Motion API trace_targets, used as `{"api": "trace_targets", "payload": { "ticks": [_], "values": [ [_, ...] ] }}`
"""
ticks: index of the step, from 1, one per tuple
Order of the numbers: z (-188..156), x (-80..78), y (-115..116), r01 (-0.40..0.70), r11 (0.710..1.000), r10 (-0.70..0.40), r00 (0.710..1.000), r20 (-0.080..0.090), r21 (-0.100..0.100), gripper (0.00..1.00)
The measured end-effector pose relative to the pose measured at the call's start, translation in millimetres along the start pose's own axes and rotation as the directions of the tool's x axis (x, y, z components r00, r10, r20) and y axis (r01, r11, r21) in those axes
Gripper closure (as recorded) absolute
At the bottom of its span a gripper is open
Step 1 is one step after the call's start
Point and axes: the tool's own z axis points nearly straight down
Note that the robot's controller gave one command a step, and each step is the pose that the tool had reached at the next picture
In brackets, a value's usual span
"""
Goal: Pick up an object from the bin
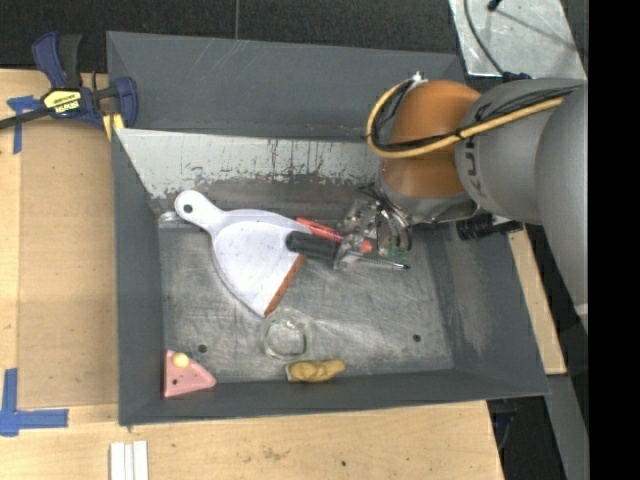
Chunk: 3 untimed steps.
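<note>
— gripper (372, 240) sits low near the bin's (140, 268) back wall, at the black-and-red tool's (312, 245) end.
— holding it?
— can't tell. tool lies mid-bin, against the white dustpan (245, 258).

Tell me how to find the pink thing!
Start at the grey bin and go to its lower left corner. The pink wedge lies there, with a yellow dot on top. Its neighbours, a clear round thing and a tan lump, aren't pink.

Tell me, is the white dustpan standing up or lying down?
Lying down: the white dustpan rests flat on the bin floor, its handle pointing to the upper left.
</note>
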Motion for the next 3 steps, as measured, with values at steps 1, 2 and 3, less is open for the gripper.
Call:
{"api": "trace_targets", "payload": {
  "ticks": [1, 2, 3],
  "values": [
    [-3, 0.9, 0, 0.0, 1.0, 0.0, 1.0, -0.006, 0.0, 1.0],
    [-6, 0.8, 0, 0.0, 1.0, 0.0, 1.0, -0.009, 0.0, 1.0],
    [-14, 2.2, 0, 0.001, 1.0, -0.001, 1.0, -0.015, 0.002, 1.0]
  ]
}}
